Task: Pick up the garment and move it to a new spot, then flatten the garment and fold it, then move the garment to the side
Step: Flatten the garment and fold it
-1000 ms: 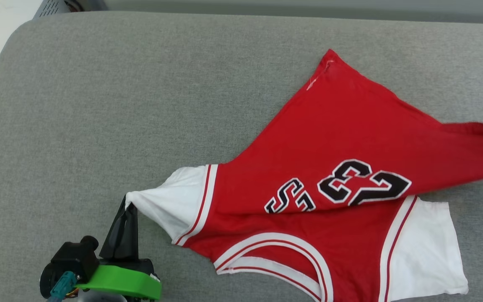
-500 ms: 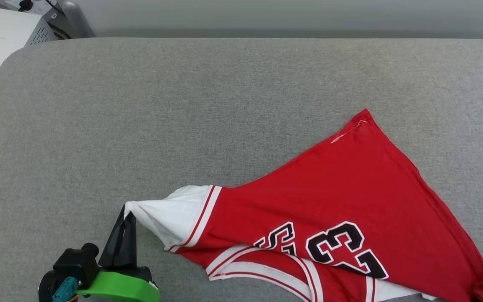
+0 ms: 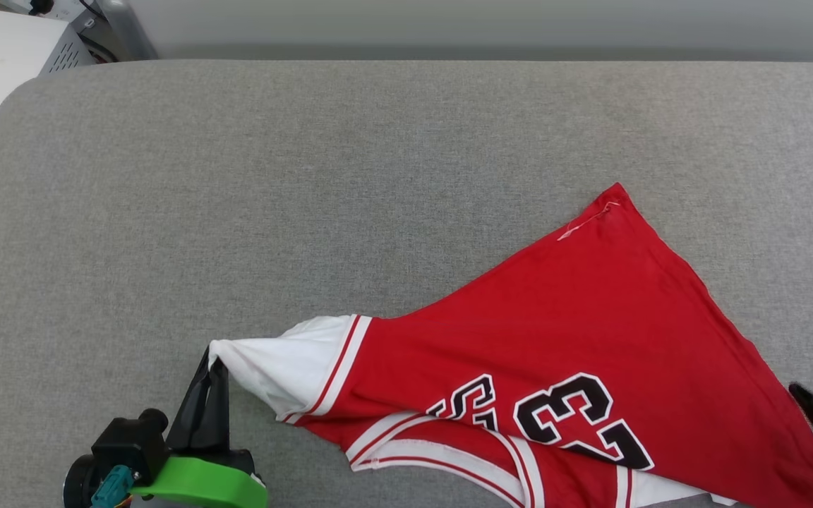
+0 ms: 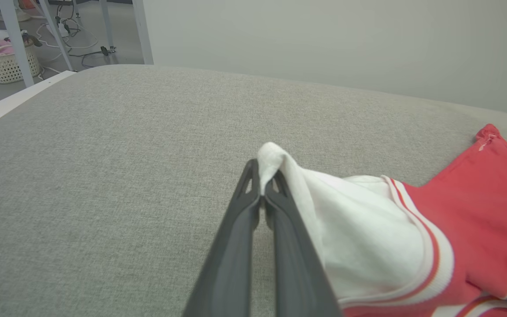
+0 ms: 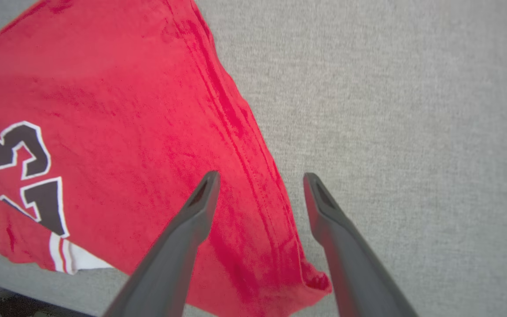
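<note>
Dark-grey left gripper (image 3: 214,361), lower left of frame: fingers pinched tight on white sleeve tip (image 4: 272,153) of red jersey T-shirt (image 3: 576,324) with black "23" lettering, lying half-crumpled across lower right of grey fabric-covered table (image 3: 308,176). Right gripper (image 5: 260,178) spread wide and empty, straddling red hem corner (image 5: 310,281) at lower right. Looks like flattening step. Next: grip hem corner, pull taut. Count: one T-shirt, two grippers.

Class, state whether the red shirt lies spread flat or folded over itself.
Folded over: on the shirt, the numbered panel overlaps the striped collar.
</note>
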Controlling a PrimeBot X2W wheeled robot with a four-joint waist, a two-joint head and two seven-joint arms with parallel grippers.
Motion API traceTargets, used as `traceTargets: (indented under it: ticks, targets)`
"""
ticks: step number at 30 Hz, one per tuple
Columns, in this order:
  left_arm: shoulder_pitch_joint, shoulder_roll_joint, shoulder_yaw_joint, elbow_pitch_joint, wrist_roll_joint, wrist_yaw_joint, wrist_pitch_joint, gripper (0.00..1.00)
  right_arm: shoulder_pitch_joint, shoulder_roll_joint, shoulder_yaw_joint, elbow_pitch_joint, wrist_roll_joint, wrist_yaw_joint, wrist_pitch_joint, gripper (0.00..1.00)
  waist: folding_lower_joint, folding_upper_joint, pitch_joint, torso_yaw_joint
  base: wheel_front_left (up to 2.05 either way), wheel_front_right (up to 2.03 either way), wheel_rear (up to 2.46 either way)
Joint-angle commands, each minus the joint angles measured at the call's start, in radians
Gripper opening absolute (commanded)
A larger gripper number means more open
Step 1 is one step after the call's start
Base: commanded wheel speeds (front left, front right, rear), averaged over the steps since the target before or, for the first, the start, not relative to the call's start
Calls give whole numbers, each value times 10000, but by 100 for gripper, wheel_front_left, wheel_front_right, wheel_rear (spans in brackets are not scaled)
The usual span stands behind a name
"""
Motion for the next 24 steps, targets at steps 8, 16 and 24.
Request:
traceTargets:
  ticks: [8,16,24]
  targets:
    - [-470,8,-261,-104,164,-27,-59,0,-2830,-1234,669,-1017,-188,-6,416,100,1,0,498,351,0,0,0]
    - [-988,-42,-664,-276,251,-27,-59,0,-5928,-1897,2869,7,137,-6,1805,100,1,0,1104,849,0,0,0]
    - [-1465,-144,-1006,-535,283,-27,-59,0,-8479,-1743,4882,2237,358,-6,3285,100,1,0,1842,1289,0,0,0]
